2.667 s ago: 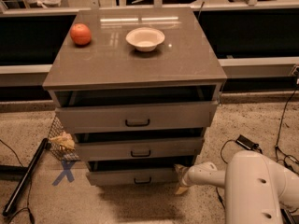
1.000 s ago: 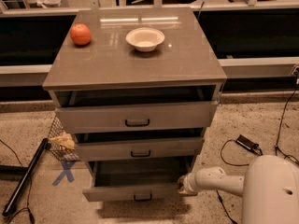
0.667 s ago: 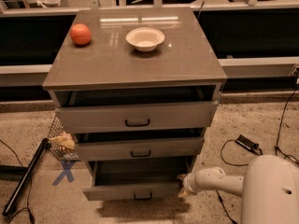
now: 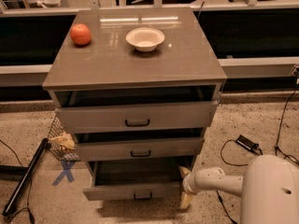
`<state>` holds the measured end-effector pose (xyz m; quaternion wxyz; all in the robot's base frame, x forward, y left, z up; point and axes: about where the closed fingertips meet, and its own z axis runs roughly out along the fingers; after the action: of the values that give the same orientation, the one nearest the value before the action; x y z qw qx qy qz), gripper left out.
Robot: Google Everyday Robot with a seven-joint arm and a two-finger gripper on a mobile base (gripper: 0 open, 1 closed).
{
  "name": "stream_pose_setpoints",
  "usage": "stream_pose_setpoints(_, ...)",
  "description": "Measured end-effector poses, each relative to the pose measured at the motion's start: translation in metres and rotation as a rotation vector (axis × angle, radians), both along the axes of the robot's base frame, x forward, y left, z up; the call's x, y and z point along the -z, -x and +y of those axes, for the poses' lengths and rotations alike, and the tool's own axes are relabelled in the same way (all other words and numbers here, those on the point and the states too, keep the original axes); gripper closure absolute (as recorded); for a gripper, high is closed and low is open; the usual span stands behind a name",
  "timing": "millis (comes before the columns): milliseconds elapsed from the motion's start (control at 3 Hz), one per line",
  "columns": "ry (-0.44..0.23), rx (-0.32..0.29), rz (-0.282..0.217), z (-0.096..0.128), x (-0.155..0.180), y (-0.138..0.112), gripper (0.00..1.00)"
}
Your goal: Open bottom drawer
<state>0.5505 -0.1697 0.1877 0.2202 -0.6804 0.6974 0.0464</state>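
Three drawers [image 4: 136,116], bottom drawer [image 4: 133,191] lowest. Worktop [image 4: 187,59]: one orange [image 4: 81,34], one bowl [image 4: 145,38]. One gripper [image 4: 185,186] at the bottom drawer's right end.

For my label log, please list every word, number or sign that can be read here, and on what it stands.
"X": a blue mark on the floor, left of the bottom drawer.
No other text shows anywhere; the gripper, at that drawer's right front corner, carries none.

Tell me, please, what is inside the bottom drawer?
The bottom drawer stands open; the visible part of its inside is dark, with no object showing. Its rear lies hidden under the middle drawer. The gripper is at its right front corner.
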Motion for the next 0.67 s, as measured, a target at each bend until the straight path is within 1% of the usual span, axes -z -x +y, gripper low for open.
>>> stream_pose_setpoints(333, -0.005, 0.002, 0.030, 0.002, 0.001, 0.005, 0.00)
stream_pose_setpoints(667, -0.003, -0.015, 0.057, 0.006, -0.004, 0.016, 0.00)
